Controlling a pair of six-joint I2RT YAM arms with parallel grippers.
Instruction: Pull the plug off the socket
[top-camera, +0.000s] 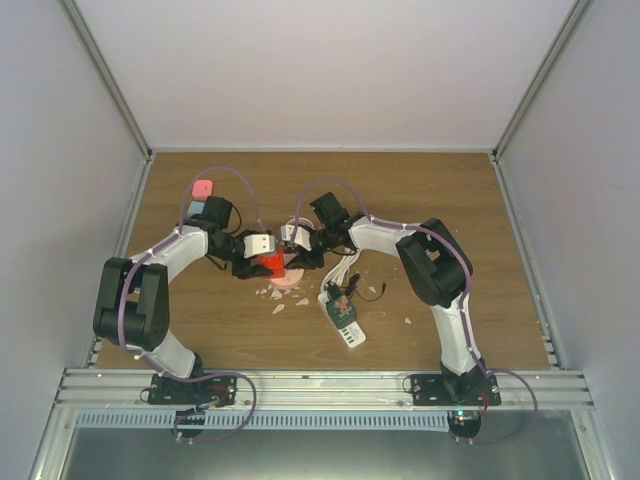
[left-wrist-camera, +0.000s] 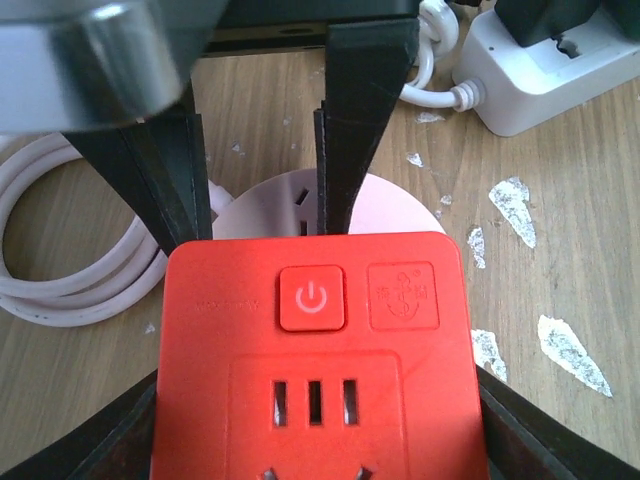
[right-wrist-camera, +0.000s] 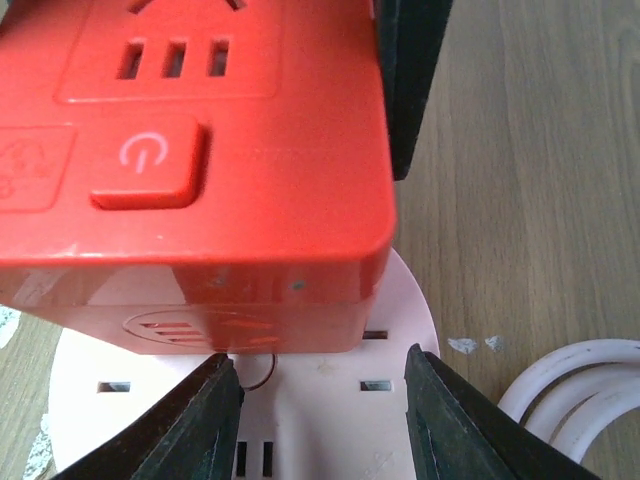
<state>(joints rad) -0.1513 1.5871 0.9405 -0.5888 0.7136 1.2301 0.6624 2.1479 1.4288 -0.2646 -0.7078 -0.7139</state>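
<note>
Red plug cube is off and held above the round pink socket in the middle of the surface, pinched by the left tool, while the right tool, part-spread, presses its tips on the socket; if they slip, the socket could lift with the plug.

A brown wood-grain table is filling the bottom of a booth. A plain white back wall is standing along its far edge, pale side walls are closing in its left and right edges, and slim metal posts are rising from the far corners. Soft, even light is falling across the top, and small white flecks are lying scattered on the wood between the middle and the near edge. A ribbed metal rail is running along the near edge, with a grey panel lying below it.
</note>
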